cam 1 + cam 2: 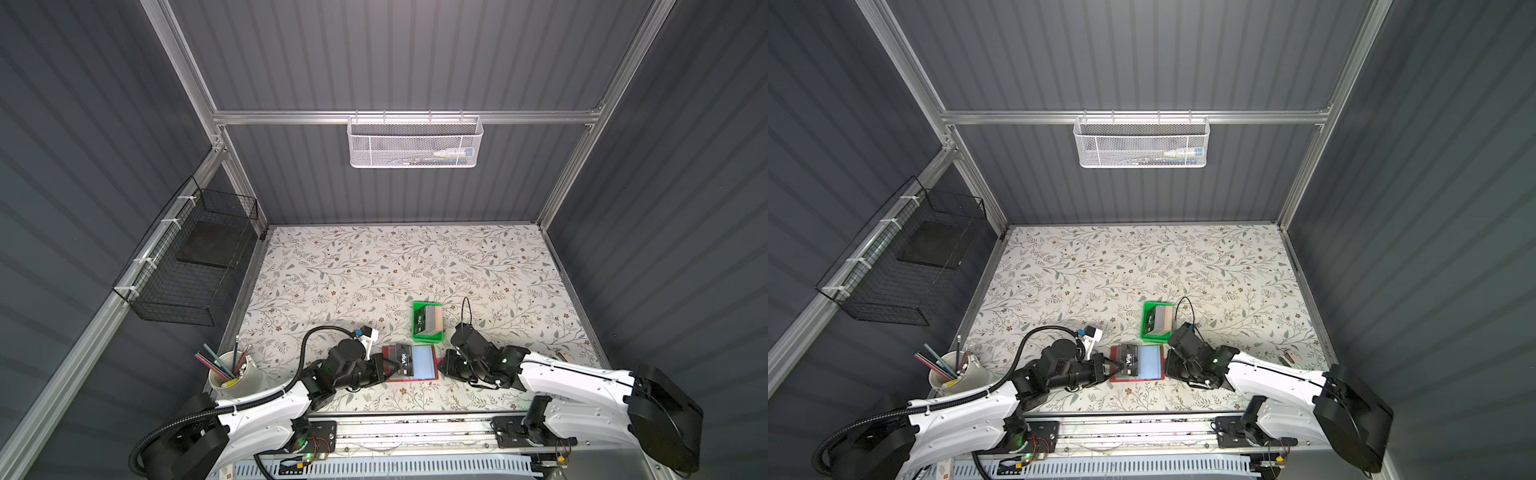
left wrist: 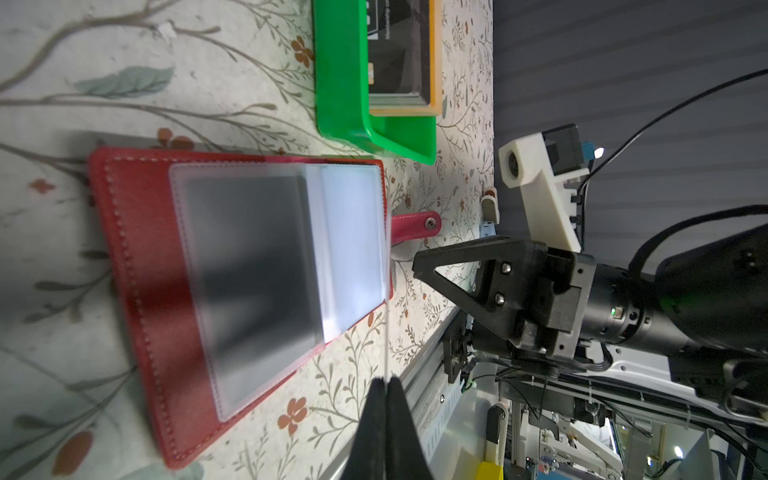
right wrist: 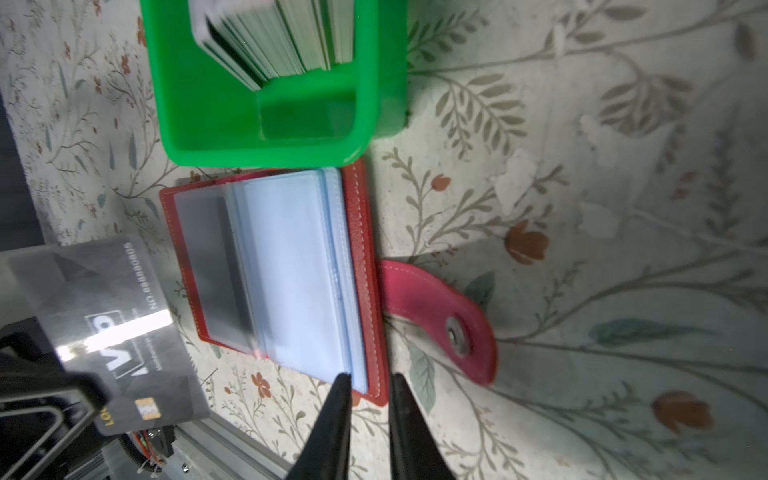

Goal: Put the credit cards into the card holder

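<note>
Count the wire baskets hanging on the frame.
2: a white mesh basket on the back rail, a black wire basket on the left rail. None looks hidden.

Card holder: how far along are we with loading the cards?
Done: the card holder lies open, and its left sleeve looks dark, maybe from a card inside; I cannot tell. In hand: the left gripper pinches a black Vip card over it, and the right gripper sits at its edge, jaws slightly apart. Left: the stack of cards in the green tray.
</note>
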Controlling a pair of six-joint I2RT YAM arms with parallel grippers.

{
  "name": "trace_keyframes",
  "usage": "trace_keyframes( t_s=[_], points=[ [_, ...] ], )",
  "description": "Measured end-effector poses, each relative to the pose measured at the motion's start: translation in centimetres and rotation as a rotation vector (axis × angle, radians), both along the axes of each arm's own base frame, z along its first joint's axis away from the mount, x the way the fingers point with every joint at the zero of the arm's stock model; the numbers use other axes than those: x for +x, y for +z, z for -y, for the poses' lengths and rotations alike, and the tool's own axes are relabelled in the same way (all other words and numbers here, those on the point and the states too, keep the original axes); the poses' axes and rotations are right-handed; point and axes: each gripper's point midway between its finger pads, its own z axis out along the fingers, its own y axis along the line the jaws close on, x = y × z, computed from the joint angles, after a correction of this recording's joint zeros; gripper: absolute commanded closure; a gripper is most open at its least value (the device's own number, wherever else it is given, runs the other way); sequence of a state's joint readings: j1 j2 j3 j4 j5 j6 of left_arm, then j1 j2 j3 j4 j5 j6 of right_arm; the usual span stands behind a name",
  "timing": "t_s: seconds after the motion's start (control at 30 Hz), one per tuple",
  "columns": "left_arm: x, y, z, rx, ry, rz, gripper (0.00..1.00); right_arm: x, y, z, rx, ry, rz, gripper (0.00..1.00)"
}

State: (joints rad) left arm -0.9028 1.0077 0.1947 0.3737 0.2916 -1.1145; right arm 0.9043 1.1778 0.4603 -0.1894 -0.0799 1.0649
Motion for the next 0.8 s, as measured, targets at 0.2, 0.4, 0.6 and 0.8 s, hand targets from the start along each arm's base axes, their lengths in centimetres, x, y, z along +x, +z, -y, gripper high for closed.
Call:
trace_keyframes(
  t_s=[0.2,0.4,0.6,0.8],
  points=[
    [0.2,-0.2,0.1,0.004,0.006,0.003,1.00,0.0,-1.2,0.0,-0.036,0.012,-0.020,0.82],
    [0.3,-0.9,0.1,0.021,0.006,-0.010,1.00,0.2,-1.7,-0.6,-0.038,0.027,-0.022,0.83],
    [0.6,-1.2,-0.1,0.033,0.026,-0.005,1.00,0.4,-1.8,-0.6,-0.048,0.030,-0.016,0.85],
    [0.4,-2.5,-0.9,0.062,0.048,-0.017,1.00,0.4,-1.9,-0.4,-0.061,0.036,-0.012,0.88]
  ],
)
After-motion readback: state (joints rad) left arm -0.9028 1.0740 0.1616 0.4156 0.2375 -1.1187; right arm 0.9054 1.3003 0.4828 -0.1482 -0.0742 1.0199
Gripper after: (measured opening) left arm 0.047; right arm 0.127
